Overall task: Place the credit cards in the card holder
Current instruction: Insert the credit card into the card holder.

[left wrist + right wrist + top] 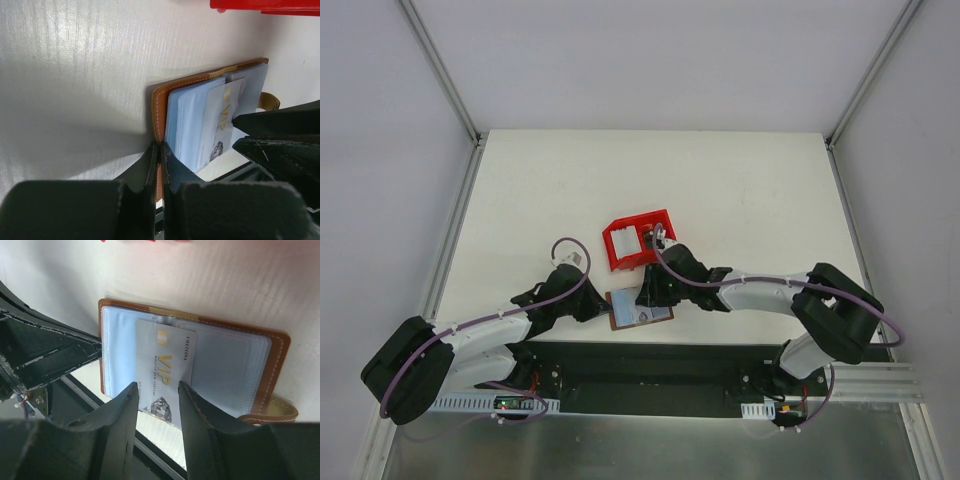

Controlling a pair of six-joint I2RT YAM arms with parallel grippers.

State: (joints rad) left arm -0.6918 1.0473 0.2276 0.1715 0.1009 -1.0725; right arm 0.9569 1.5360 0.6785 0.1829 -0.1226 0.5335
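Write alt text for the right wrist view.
An open brown card holder lies on a white table, a white VIP credit card on its sleeves, straddled by the right gripper; the left gripper meets its left edge.

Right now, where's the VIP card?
In the right wrist view, the VIP card lies on the open card holder, its lower end straddled by the right gripper.

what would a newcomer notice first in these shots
The open brown card holder lies at the near edge of the table, with a white card bearing gold VIP lettering lying across it. The left end effector pinches the holder's cover edge, while the right end effector has a finger on each side of the card. A bright red bin sits just behind them.
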